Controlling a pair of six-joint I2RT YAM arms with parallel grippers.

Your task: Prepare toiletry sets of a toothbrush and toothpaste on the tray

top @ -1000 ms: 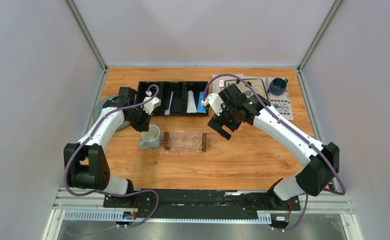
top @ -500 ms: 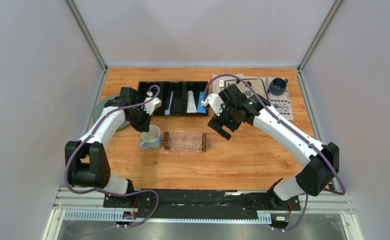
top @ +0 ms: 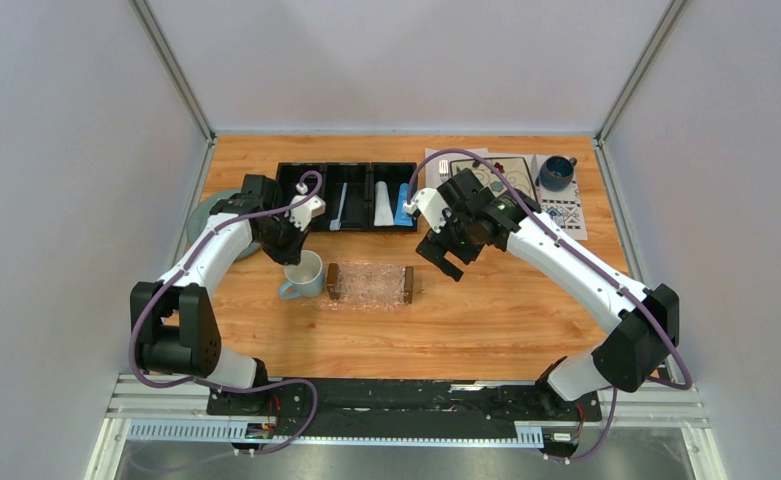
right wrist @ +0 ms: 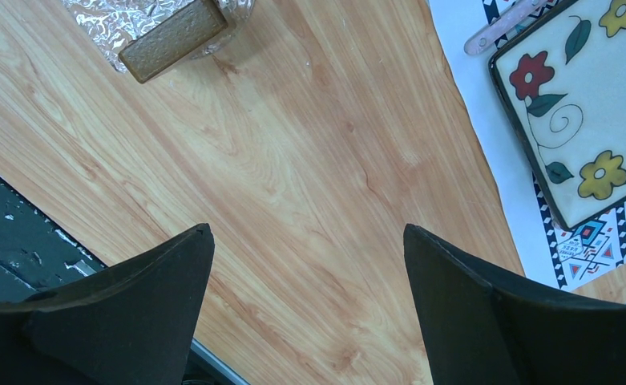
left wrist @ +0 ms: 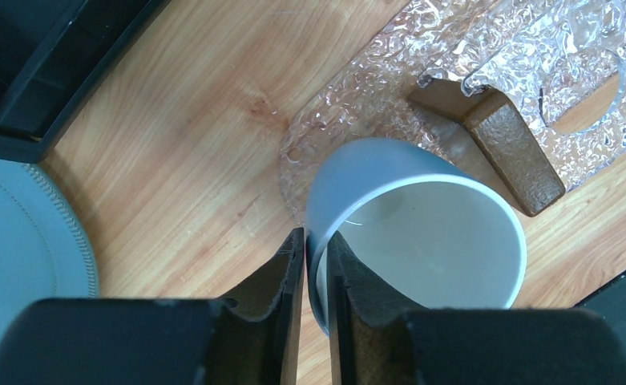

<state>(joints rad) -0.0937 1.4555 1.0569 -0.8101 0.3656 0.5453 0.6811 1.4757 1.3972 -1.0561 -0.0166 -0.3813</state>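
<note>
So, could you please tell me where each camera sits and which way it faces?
Top external: fixed above and behind the robot, looking down on the table; left arm and right arm show.
Left wrist: on the left arm, looking down at the mug beside the tray; jaws pinch its wall.
Right wrist: on the right arm, looking down at table and floral plate; jaws wide apart.
Shared: tray in all three.

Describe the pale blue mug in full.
The pale blue ceramic-looking mug with a white inside stands upright and empty on the wooden table, just left of the clear textured tray, handle toward the near left. The left end effector straddles its rim wall; whether it clamps is unclear.
</note>
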